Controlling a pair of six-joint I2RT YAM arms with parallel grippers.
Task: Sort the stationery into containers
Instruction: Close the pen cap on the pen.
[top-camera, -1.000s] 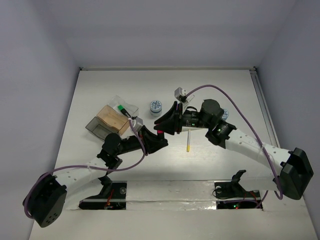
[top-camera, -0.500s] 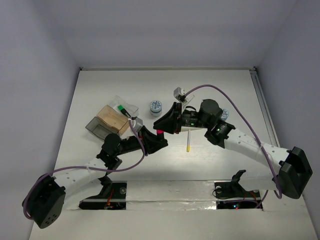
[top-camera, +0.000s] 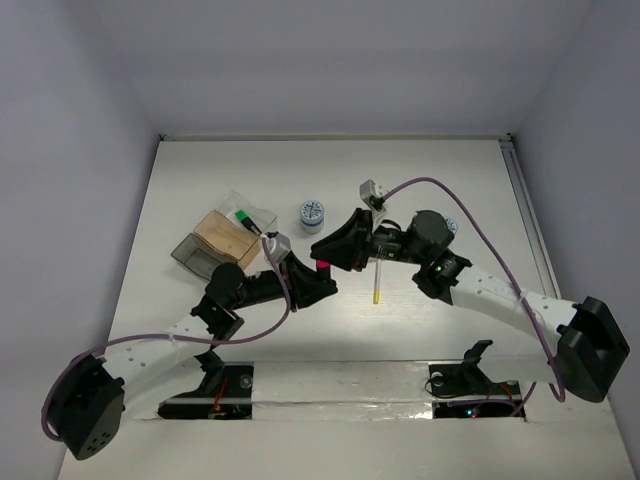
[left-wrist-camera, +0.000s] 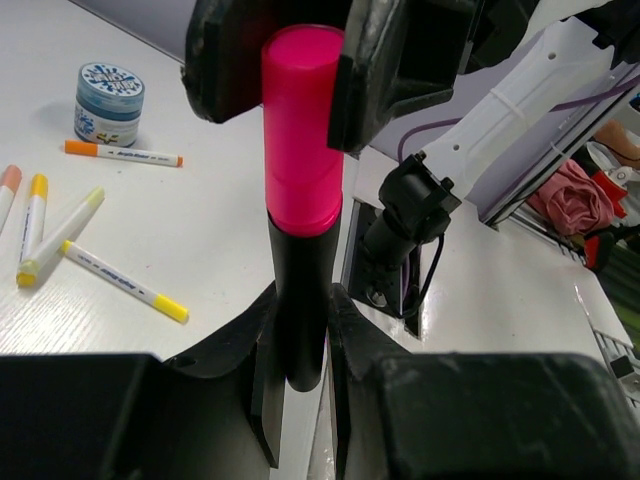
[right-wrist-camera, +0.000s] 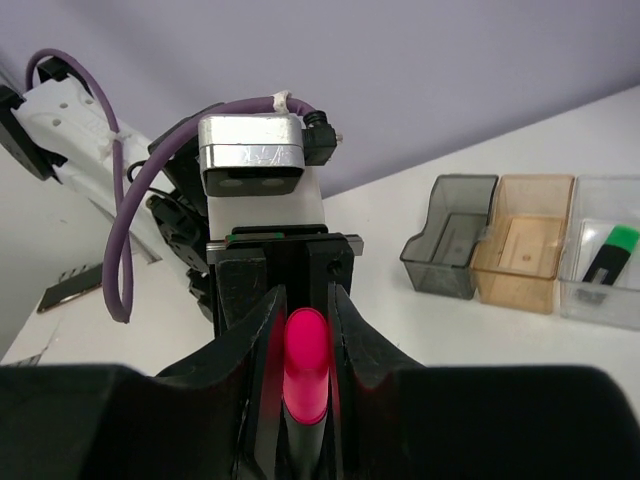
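Both arms meet over the middle of the table (top-camera: 450, 170), sharing one pink-capped marker (left-wrist-camera: 300, 200). The left gripper (left-wrist-camera: 300, 312) is clamped on its black barrel, and the right gripper (right-wrist-camera: 305, 305) is clenched around the pink cap from the other end. The marker sits just right of the joined trays: grey (right-wrist-camera: 453, 235), tan (right-wrist-camera: 523, 243) and clear (right-wrist-camera: 598, 205). A green-capped marker (right-wrist-camera: 610, 252) lies in the clear tray. A blue-white pot (left-wrist-camera: 110, 90) stands on the table, and thin white pens (left-wrist-camera: 122, 154) with orange and yellow tips lie loose near it.
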